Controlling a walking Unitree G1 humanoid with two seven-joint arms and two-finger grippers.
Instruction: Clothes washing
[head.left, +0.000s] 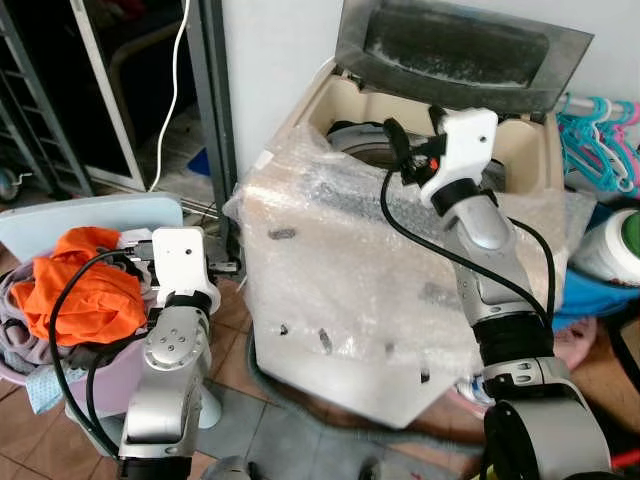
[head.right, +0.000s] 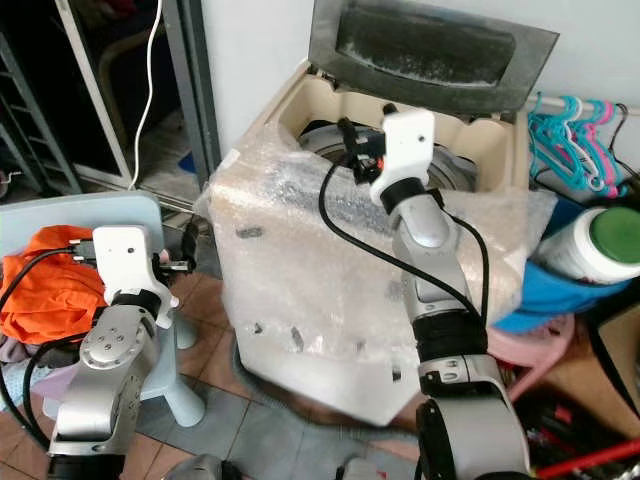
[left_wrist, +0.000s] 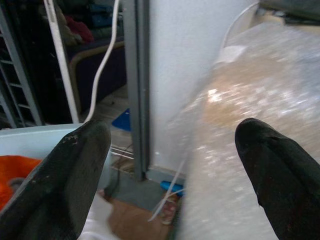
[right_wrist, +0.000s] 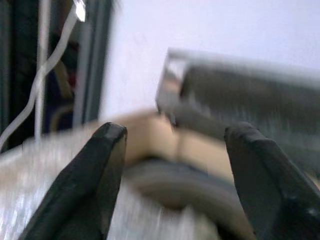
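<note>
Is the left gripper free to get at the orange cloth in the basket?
Probably yes: the left gripper is open and empty beside the basket, and the orange cloth lies uncovered on top.

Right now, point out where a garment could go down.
The open washer drum, under the raised lid and ahead of the right gripper, has room. The basket beside the left gripper is crowded with orange cloth.
</note>
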